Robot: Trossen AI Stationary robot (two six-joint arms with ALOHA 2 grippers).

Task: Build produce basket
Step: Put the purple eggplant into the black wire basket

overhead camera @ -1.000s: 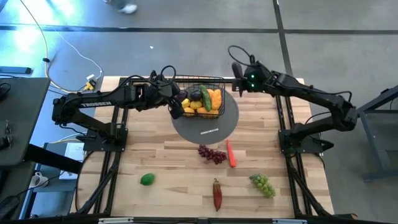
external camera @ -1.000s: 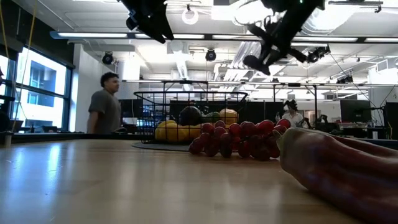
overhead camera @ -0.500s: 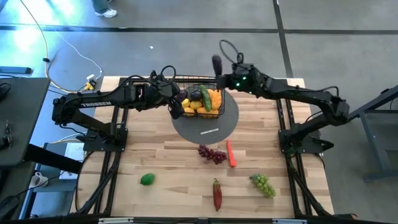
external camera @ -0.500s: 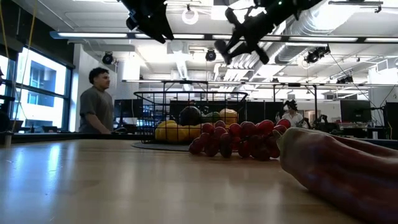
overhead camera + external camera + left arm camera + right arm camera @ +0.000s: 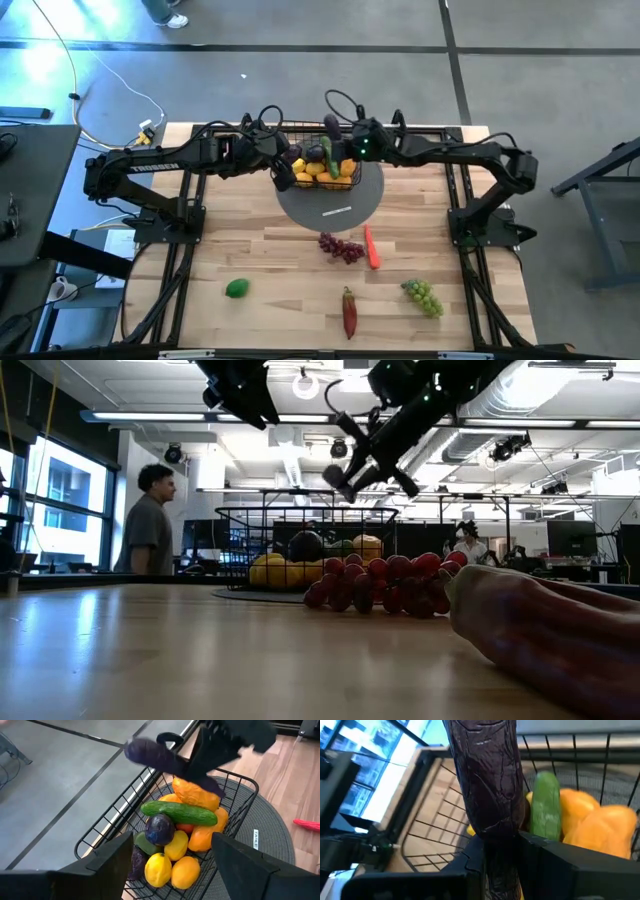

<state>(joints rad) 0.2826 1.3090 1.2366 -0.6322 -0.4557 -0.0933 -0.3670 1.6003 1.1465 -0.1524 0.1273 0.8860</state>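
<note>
A: Two arms are meeting over the basket (image 5: 322, 160) in your high view; the basket is sitting on the grey round mat (image 5: 335, 203), and purple grapes (image 5: 341, 247), a carrot (image 5: 372, 247), a red pepper (image 5: 349, 312), green grapes (image 5: 423, 297) and a green fruit (image 5: 237, 289) are lying loose on the table (image 5: 270, 270).

B: Your low view is adding height: the right gripper (image 5: 352, 460) is hanging above the basket rim, and a person (image 5: 147, 525) is standing behind.

A: Your left wrist view is showing the left gripper (image 5: 170, 857), fingers apart and empty, with the cucumber (image 5: 179, 813) and lemons (image 5: 167, 862) inside.

B: Your right wrist view is showing the fingers clamped on a dark purple eggplant (image 5: 489, 785).
</note>
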